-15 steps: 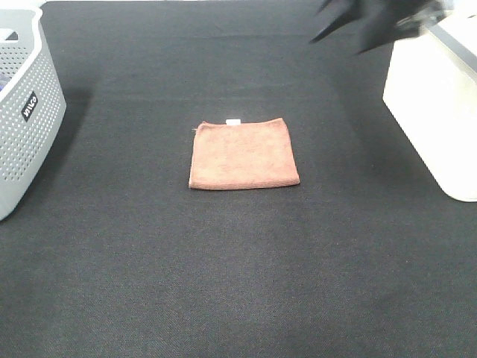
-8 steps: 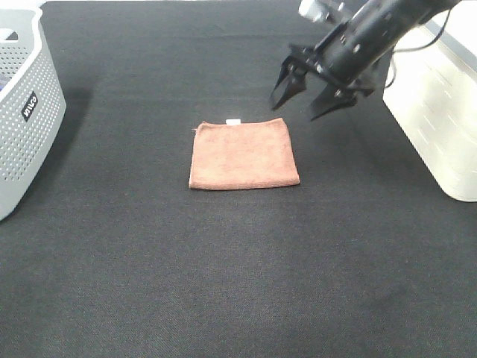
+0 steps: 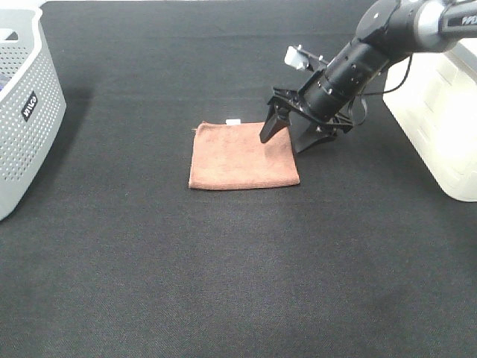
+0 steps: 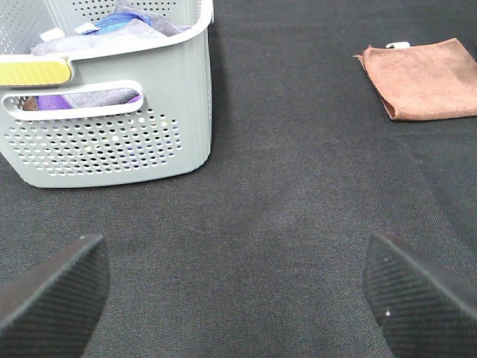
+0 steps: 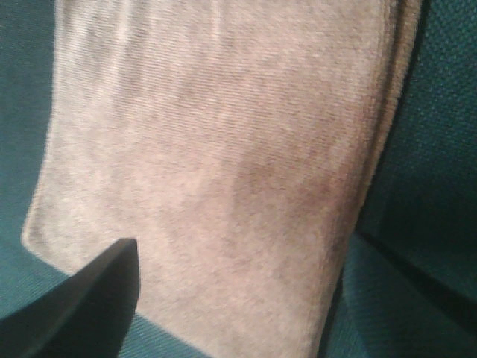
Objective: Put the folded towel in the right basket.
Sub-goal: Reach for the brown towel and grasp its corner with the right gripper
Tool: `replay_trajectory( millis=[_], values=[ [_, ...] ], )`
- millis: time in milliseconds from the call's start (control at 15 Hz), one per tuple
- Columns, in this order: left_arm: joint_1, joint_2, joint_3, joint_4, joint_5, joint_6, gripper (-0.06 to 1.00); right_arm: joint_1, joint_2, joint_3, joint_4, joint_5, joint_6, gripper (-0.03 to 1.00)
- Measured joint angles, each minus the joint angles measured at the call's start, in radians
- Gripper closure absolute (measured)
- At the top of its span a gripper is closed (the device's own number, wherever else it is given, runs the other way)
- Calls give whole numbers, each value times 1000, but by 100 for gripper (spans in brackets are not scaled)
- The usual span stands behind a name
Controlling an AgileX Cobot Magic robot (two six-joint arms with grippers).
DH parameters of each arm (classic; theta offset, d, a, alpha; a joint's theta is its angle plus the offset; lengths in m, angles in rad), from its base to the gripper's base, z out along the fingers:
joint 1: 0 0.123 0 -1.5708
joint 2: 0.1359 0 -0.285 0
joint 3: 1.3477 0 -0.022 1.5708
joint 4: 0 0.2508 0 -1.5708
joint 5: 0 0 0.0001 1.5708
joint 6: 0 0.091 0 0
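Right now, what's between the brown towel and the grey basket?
Nothing. Only bare black tabletop lies between the towel and the grey basket, as the exterior high view shows.

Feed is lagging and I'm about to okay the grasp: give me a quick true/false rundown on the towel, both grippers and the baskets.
1. The towel lies flat on the table. True.
2. The right gripper is shut on the towel. False: its jaws are open, one finger over the towel and the other just past its right edge.
3. The grey basket is empty. False: the left wrist view shows cloths inside.
4. The left gripper is open over bare table. True.
5. The towel is in the white basket. False: it is on the table, to that basket's left.
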Motion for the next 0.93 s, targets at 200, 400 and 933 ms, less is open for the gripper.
replay_trajectory(
  millis=[200,400,933],
  values=[
    [0,0,0,0,0,0,7,0,22,-1,-23,-15,0,25],
    [0,0,0,0,0,0,7,0,35,-4,-21,-17,0,26],
    [0,0,0,0,0,0,7,-2,67,-14,28,-9,-4,95]
  ],
)
